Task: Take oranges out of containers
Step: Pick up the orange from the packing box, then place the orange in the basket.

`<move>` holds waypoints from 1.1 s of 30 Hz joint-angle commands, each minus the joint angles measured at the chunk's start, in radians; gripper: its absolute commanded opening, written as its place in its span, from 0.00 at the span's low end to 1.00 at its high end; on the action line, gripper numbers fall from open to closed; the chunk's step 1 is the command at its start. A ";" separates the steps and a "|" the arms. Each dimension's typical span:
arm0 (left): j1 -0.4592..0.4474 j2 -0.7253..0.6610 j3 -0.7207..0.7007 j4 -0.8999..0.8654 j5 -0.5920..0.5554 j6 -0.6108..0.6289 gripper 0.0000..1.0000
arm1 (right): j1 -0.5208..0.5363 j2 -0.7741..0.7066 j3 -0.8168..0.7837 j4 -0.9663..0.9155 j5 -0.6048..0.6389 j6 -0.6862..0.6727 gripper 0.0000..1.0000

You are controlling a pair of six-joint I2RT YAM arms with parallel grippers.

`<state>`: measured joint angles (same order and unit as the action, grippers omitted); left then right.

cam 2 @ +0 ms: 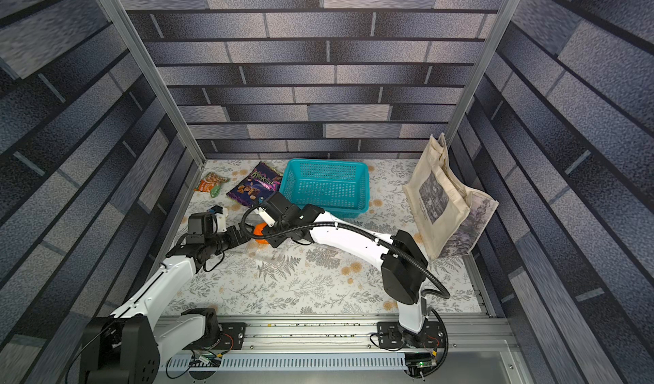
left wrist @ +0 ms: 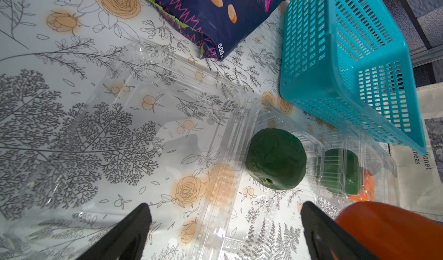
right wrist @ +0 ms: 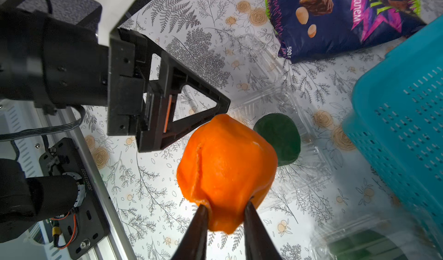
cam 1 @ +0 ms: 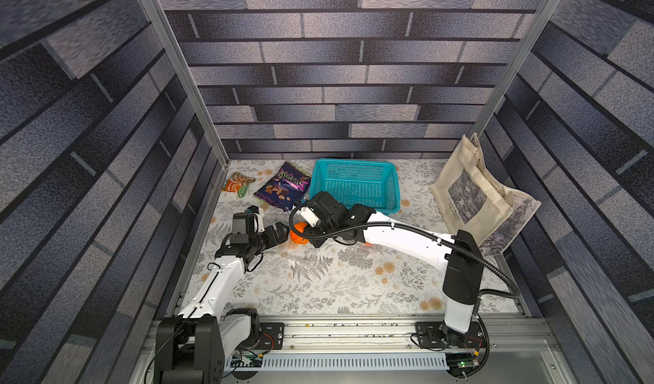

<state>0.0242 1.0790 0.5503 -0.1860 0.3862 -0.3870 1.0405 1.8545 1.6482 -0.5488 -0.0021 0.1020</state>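
Note:
My right gripper [right wrist: 225, 206] is shut on a bright orange fruit [right wrist: 227, 160], held above the table; in both top views it shows as an orange patch [cam 1: 299, 232] [cam 2: 260, 231] under the right wrist. A dark green orange [left wrist: 275, 159] [right wrist: 280, 139] lies in the base of an open clear container, whose lid [left wrist: 143, 127] lies flat beside it. My left gripper [left wrist: 225, 207] stands open over that container's hinge, holding nothing. A second clear container [left wrist: 378, 165] is shut, with a green orange [left wrist: 340, 172] and an orange one [left wrist: 366, 187] inside.
A teal basket [cam 1: 354, 184] stands just behind the containers. A purple snack bag [cam 1: 283, 187] and a small orange-green packet [cam 1: 237, 184] lie at the back left. A beige tote bag [cam 1: 477, 198] leans on the right wall.

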 commanded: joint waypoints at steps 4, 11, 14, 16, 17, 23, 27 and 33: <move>0.003 -0.017 -0.015 0.007 0.011 -0.013 1.00 | -0.093 -0.056 0.006 0.028 0.041 -0.058 0.27; -0.001 -0.031 -0.016 0.002 0.007 -0.016 1.00 | -0.261 -0.062 0.000 0.090 0.009 -0.114 0.27; -0.007 -0.028 -0.015 -0.001 0.006 -0.016 1.00 | -0.315 -0.011 0.053 0.090 -0.002 -0.143 0.27; -0.009 -0.027 -0.014 -0.002 0.003 -0.015 1.00 | -0.345 0.039 0.097 0.081 -0.019 -0.155 0.28; -0.009 -0.025 -0.012 -0.002 0.003 -0.015 1.00 | -0.360 0.070 0.121 0.080 -0.030 -0.159 0.28; -0.015 -0.025 0.000 -0.009 -0.001 -0.013 1.00 | -0.409 0.250 0.191 0.100 -0.067 -0.159 0.30; -0.016 -0.027 0.000 -0.016 -0.004 -0.009 1.00 | -0.413 0.293 0.225 0.099 -0.074 -0.162 0.31; -0.017 -0.025 -0.001 -0.015 -0.007 -0.006 1.00 | -0.381 0.182 0.155 0.094 -0.070 -0.206 0.32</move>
<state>0.0143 1.0657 0.5499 -0.1898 0.3855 -0.3939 0.6357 2.1464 1.8225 -0.4511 -0.0647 -0.0589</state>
